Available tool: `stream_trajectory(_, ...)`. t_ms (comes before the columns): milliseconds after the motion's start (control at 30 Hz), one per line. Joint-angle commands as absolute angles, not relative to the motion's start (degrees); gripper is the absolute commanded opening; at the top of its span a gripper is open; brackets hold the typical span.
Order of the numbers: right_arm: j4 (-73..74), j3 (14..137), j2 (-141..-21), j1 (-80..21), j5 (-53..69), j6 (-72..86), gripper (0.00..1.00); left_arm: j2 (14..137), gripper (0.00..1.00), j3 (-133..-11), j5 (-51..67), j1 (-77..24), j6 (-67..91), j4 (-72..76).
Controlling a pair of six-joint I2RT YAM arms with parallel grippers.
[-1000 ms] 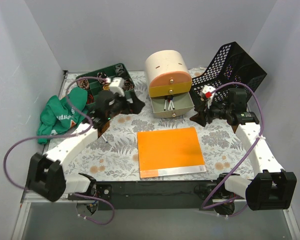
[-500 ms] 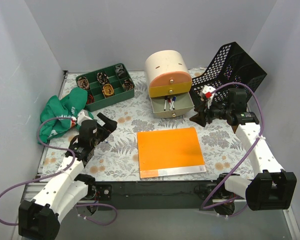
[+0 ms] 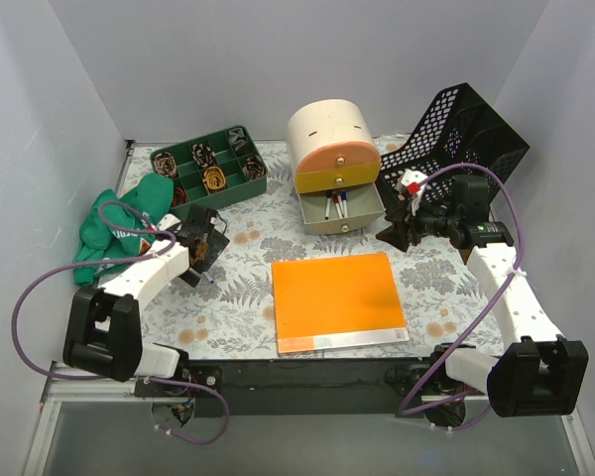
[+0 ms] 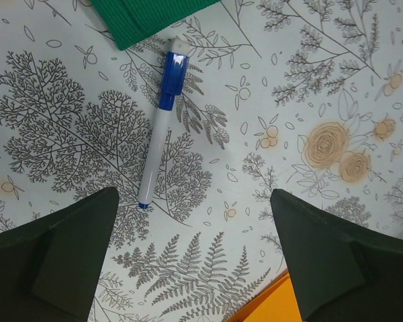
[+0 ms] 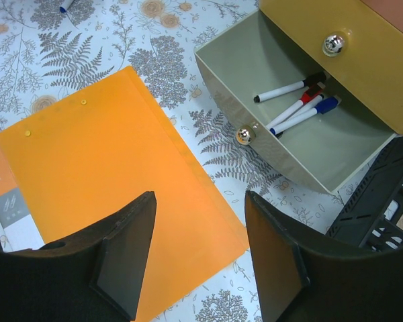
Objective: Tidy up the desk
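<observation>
The desk [image 3: 238, 302] has a pale fern-and-flower print. A white marker with a blue cap [image 4: 160, 134] lies on it, its cap end next to a green cloth [image 4: 148, 17]. My left gripper [image 4: 193, 201] is open and empty, hovering just above and beside the marker; in the top view it [image 3: 200, 248] is right of the green cloth [image 3: 119, 223]. My right gripper [image 5: 200, 201] is open and empty, over the edge of an orange folder [image 5: 114, 181], near an open drawer [image 5: 302, 134] holding several markers. In the top view it [image 3: 392, 230] sits right of the drawer.
A green compartment tray [image 3: 240, 185] stands at the back left. A round-topped drawer unit [image 3: 332, 134] stands at the back centre with its lowest drawer [image 3: 342, 210] open. A black mesh basket [image 3: 471, 129] leans at the back right. The orange folder [image 3: 337, 293] lies front centre.
My left arm has pulled back from the green tray toward the near left and now hovers over the marker. The right arm has not moved.
</observation>
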State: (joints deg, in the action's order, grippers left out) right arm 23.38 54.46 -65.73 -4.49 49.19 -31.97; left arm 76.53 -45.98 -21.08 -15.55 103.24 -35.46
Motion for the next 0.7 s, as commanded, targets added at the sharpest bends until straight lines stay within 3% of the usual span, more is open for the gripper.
stream_trajectory(0, 21.97, 54.05, -65.39, -4.13, 49.48, -32.69, 0.64, 79.62, 0.98, -50.18, -24.00, -14.68, 105.82, -41.66)
stream_trajectory(167, 21.97, 54.05, -65.04, -4.13, 49.13, -32.78, 0.64, 82.00, 0.85, -52.38, -24.44, -13.45, 104.95, -43.07)
stream_trajectory(300, 21.97, 54.14, -64.86, -4.13, 49.22, -32.78, 0.64, 82.61, 0.65, -50.54, -21.54, -10.99, 101.52, -39.12)
stream_trajectory(667, 21.97, 54.05, -64.51, -3.96, 49.31, -32.78, 0.64, 89.29, 0.46, -51.85, -18.72, -7.56, 96.77, -35.86)
